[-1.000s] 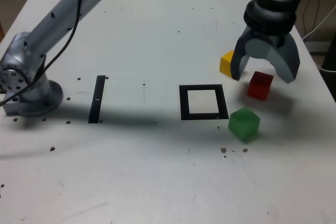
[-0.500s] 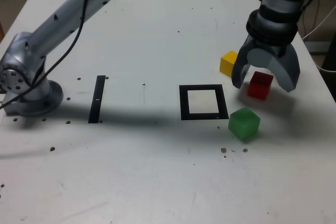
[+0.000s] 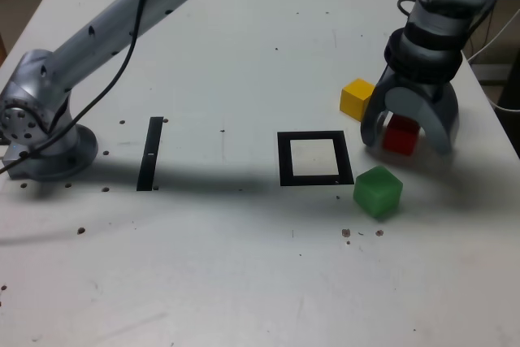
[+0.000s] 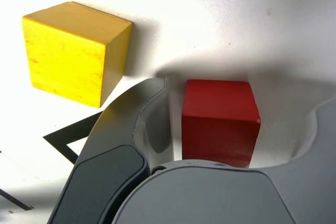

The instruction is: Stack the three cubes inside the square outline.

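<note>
**Tool straddling the red cube, jaws not yet closed on it**

My tool (image 3: 405, 134) sits low over the red cube (image 3: 400, 135) with one jaw on each side. In the wrist view I see a gap between the cube (image 4: 220, 121) and each jaw, so I read the tool as open around it, holding nothing.

My worry is an off-centre close. The cube sits nearer one jaw, so in my judgement that jaw could reach it first and slide or twist it on the surface (image 3: 244, 54). That jaw also stands just beside the yellow cube (image 3: 356, 98), which a sideways drift could bump. A corner pinch might let the red cube slip on lifting.

The arm reaches across from its base (image 3: 41, 140) at the exterior view's left, wrist pointing down at the exterior view's right.

The green cube (image 3: 378, 191) lies near the square outline (image 3: 314, 158), which holds nothing.
</note>
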Robot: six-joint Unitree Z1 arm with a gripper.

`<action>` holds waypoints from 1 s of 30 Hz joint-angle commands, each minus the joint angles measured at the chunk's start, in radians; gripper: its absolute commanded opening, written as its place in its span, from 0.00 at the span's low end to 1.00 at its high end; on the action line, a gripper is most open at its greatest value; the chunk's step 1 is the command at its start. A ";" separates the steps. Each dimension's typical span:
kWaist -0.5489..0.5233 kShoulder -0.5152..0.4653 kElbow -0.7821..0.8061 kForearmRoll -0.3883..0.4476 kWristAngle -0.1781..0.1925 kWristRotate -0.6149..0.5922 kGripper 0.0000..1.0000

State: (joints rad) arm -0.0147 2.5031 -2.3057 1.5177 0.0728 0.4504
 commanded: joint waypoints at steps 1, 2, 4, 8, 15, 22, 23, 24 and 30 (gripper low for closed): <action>-0.002 0.006 -0.003 0.000 0.006 -0.006 0.77; -0.002 0.006 -0.003 0.001 0.010 -0.008 0.74; -0.002 0.006 -0.001 0.004 0.023 -0.014 0.66; -0.006 0.002 0.000 -0.002 0.040 -0.017 0.50; -0.016 -0.002 -0.001 -0.011 0.043 -0.016 0.40; -0.016 -0.002 0.001 -0.011 0.040 -0.016 0.40; -0.016 -0.002 0.001 -0.011 0.040 -0.016 0.40; -0.016 -0.002 0.002 -0.011 0.040 -0.016 0.40; -0.016 -0.003 0.004 -0.011 0.040 -0.016 0.40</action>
State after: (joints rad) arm -0.0303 2.5041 -2.3040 1.5044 0.1129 0.4343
